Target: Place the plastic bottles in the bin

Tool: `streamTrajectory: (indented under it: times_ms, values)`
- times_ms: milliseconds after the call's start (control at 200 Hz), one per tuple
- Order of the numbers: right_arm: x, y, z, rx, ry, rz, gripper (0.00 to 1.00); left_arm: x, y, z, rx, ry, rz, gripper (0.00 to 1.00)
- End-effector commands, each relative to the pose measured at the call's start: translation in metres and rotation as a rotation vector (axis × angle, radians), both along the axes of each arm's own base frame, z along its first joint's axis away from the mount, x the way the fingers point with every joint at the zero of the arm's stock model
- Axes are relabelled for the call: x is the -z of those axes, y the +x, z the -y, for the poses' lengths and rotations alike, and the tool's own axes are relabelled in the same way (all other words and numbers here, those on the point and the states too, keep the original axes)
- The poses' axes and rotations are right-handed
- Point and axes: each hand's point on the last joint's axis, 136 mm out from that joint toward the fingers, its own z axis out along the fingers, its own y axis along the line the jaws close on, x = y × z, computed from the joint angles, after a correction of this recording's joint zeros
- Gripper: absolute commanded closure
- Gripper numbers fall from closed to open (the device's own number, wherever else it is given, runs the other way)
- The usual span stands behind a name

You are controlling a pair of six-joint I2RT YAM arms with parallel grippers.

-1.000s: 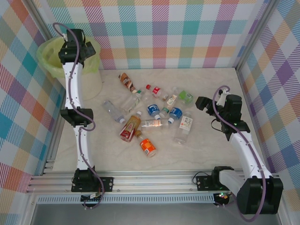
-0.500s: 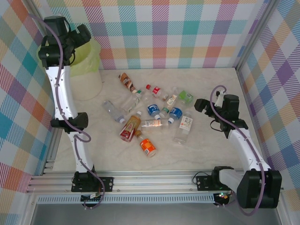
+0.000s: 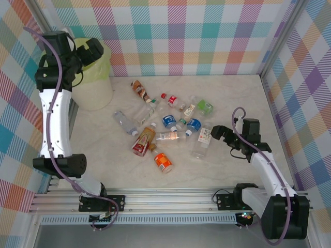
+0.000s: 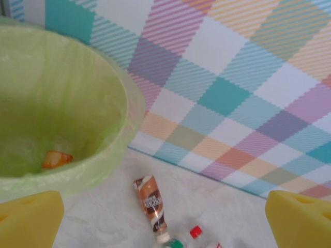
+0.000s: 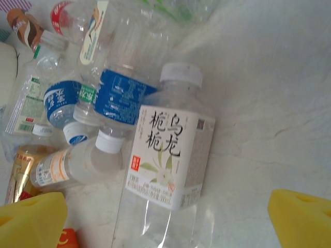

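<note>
1. The bin [image 3: 101,95] is partly hidden behind the left arm [image 3: 51,113]; in the left wrist view its left side is cut off.
2. An orange thing [image 4: 56,159] inside it is too blurred to identify.
3. The white-label bottle [image 5: 173,150] runs off the bottom edge.

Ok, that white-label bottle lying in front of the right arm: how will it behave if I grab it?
The white-label bottle shows no liquid line, so it is probably light. Its thin clear wall may dent under the jaws. Its label looks flat-faced, so pushed it may slide rather than roll.
</note>
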Motion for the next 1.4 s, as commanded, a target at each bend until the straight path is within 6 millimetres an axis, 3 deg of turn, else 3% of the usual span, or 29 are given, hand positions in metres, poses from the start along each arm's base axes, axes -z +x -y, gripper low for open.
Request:
streamTrajectory:
  times_ms: [0,160,370,470,715,1115,1395]
  values:
    - [0.002,-0.013,-0.014,-0.026,0.109,-0.065,0.00,-0.022,-0.012,0.021,0.045,-0.010,0.093,0.00]
    - [0.006,-0.016,-0.025,-0.028,0.146,-0.109,0.00,0.003,-0.022,0.040,0.071,-0.034,0.048,0.00]
    - [0.030,-0.023,-0.037,0.023,0.002,-0.200,0.00,0.042,-0.041,0.054,0.097,-0.130,0.031,0.00]
    - [0.043,-0.030,-0.042,0.036,-0.082,-0.251,0.00,0.061,-0.056,0.055,0.102,-0.151,0.010,0.00]
    - [0.063,-0.039,-0.077,-0.029,-0.204,-0.330,0.00,0.088,-0.088,0.051,0.101,-0.137,-0.022,0.00]
    - [0.090,-0.037,-0.078,-0.049,-0.475,-0.413,0.01,0.136,-0.093,0.052,0.099,-0.135,-0.134,0.00]
    - [0.103,-0.037,-0.066,-0.102,-0.585,-0.409,0.12,0.154,-0.100,0.051,0.094,-0.132,-0.193,0.00]
